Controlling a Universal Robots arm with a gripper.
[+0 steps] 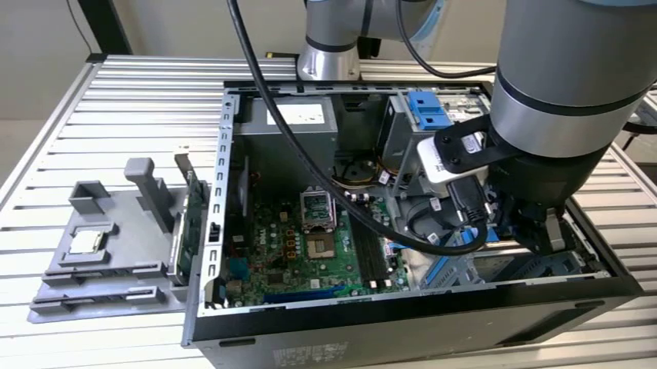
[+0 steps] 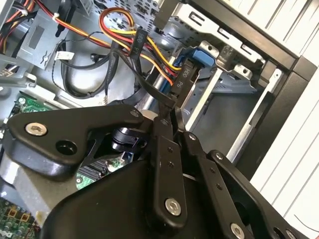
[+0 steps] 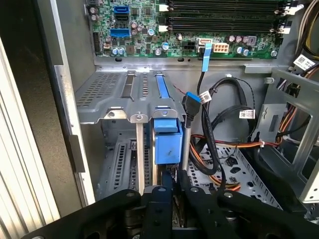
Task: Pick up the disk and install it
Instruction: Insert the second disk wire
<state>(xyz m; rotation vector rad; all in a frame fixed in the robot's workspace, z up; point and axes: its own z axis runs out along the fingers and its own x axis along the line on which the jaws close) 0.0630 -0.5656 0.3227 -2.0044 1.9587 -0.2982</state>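
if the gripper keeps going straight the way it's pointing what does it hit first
Most likely the blue plastic piece standing in the drive cage, directly ahead of the gripper in the first wrist view. The black cables run just beside that line; depth is unclear.

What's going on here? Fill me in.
A robot arm has reached down into an open computer case, at the drive bay on the exterior view's right. In the first wrist view its gripper sits right at the blue frame of the disk, which stands edge-on in the bay's metal slots. Whether the disk is fully seated can't be told.
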